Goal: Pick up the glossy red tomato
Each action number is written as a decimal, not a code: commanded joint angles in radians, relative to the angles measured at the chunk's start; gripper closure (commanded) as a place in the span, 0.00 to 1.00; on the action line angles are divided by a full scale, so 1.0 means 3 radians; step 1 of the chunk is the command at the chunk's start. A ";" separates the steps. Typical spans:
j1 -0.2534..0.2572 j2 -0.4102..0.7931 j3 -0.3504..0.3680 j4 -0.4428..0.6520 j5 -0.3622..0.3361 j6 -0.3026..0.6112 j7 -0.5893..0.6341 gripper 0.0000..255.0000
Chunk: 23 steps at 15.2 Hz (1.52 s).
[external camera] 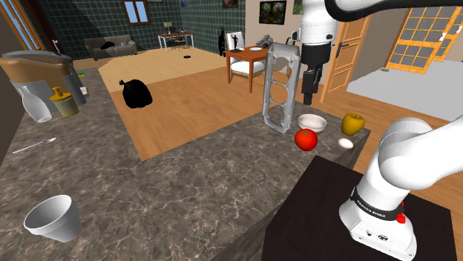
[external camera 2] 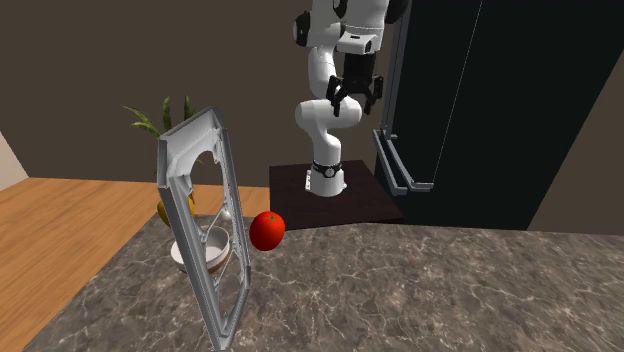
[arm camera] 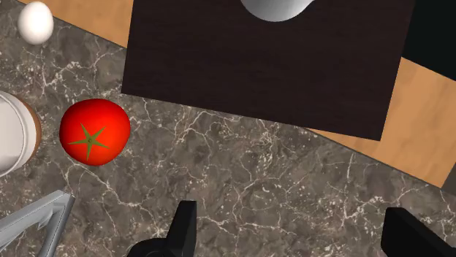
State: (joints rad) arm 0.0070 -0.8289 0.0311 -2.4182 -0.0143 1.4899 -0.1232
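The tomato (external camera: pixel 306 139) lies on the surface (external camera: pixel 185 185), just before the bowl (external camera: pixel 312 122). The rack (external camera: pixel 282 87) stands at the shoulder view's left of both; the egg (external camera: pixel 346 142) lies at their right. The claw (external camera: pixel 309 96) hangs above, apart from the tomato.

Shoulder and opposing second exterior views share the tomato (external camera: pixel 306 139).

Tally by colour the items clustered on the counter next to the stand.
Red: 1, the tomato
Yellow: 1, the pepper
White: 2, the bowl and the egg
Grey: 1, the rack standing on end
Total: 5
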 commanded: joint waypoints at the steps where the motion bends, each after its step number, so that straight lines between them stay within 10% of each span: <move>1: 0.0000 0.0000 0.0000 0.0000 0.0000 0.0000 0.0000 0.00; 23: -0.0898 0.1207 -0.0465 -0.1139 -0.1654 0.2592 0.0013 0.00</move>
State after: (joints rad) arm -0.2471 -0.5010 -0.1068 -2.7552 -0.4799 2.2232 -0.1365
